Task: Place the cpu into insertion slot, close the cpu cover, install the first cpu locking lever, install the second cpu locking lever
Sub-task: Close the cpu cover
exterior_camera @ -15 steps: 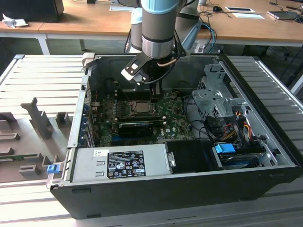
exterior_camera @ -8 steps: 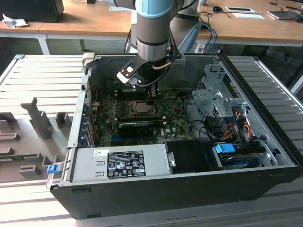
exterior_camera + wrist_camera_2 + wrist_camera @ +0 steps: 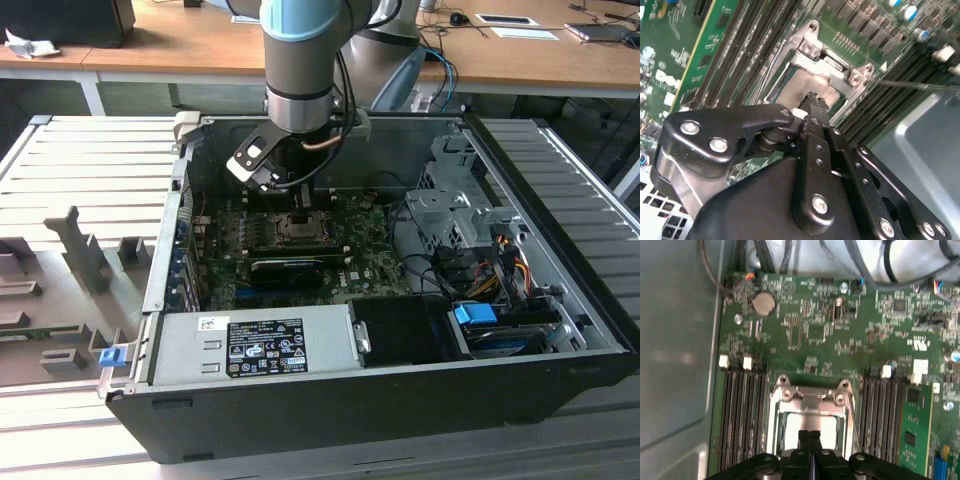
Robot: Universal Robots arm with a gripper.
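Gripper point(image 3: 810, 436): black two-finger unit, fingers point(image 3: 816, 112) pressed together with nothing between them. It points straight down into the open computer case point(image 3: 330, 410) from the upright arm point(image 3: 300, 50), and its tips sit directly over the cpu's top face; whether they touch it cannot be told. Cpu point(image 3: 794, 432): seated in the insertion slot point(image 3: 300, 226) and lying flat with its silvery metal face up. It is square, so it has no long axis, and its edges run parallel to the memory slots. Cpu cover point(image 3: 810, 396): silvery frame lying down over the socket, with the cpu showing through its central window; in both wrist views the band with two screws lies beyond the fingertips. Locking lever point(image 3: 910, 85): thin metal rod running out from one corner of the socket across the neighbouring memory slots; whether it is latched cannot be told. Memory slots point(image 3: 740, 415): long narrow black rows flanking the socket on two sides. Motherboard point(image 3: 815, 335): green, carrying a round coin battery point(image 3: 764, 304) well apart from the socket. Graphics card point(image 3: 290, 268): long and black, just nearer than the socket, with its long axis across the exterior view. Drive cage point(image 3: 450, 205): grey metal, at the exterior view's right of the board. Power supply point(image 3: 250, 345): grey labelled box along the near edge of the case.
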